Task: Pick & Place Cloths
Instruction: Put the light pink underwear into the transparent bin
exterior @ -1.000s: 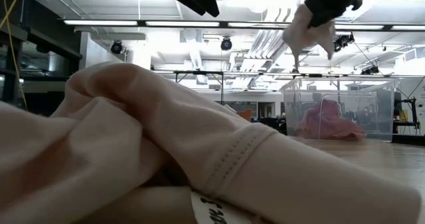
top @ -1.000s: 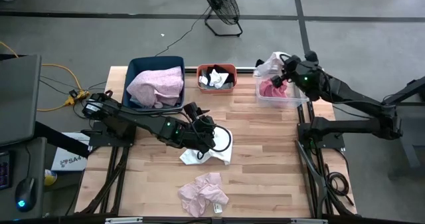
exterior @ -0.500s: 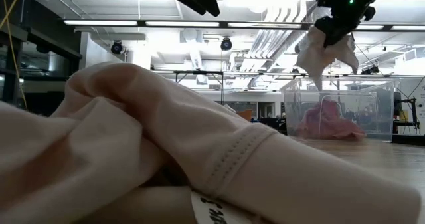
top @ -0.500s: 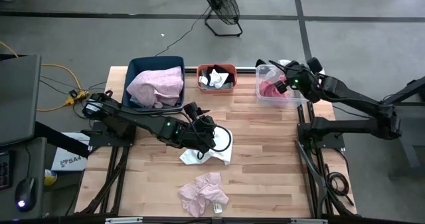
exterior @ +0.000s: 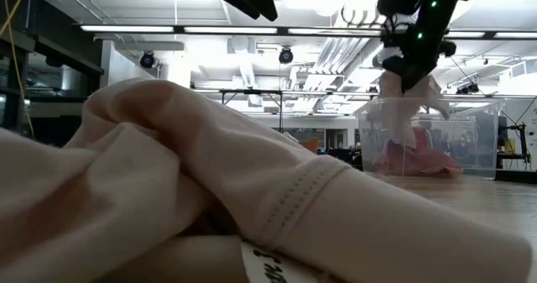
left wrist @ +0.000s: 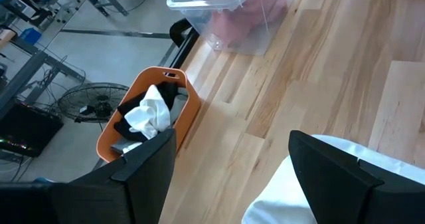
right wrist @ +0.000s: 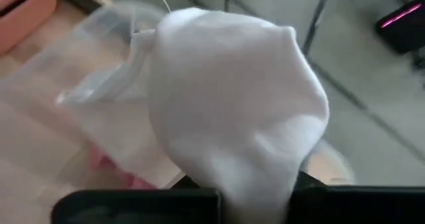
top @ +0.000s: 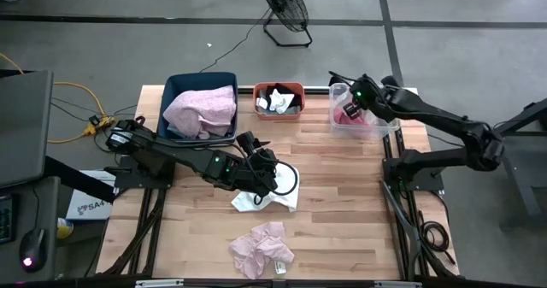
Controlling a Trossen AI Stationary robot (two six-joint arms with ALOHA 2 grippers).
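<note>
Right gripper (exterior: 409, 65) clamped on a white cloth (right wrist: 232, 104), which hangs long axis vertical into the clear bin (top: 335, 124) at the table's (top: 342, 202) far right corner, over a pink cloth (exterior: 415, 159). Left gripper (top: 267, 179) wide apart, empty, over a white garment (top: 278, 198) mid-table. Crumpled pink garment (top: 261, 249) near front edge; its tag writing unreadable.

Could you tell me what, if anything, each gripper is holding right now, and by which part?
The right gripper is shut on a small white fabric cloth, pinched at a bunched fold, over the clear plastic bin. The left gripper, open above a white cloth, holds nothing.
</note>
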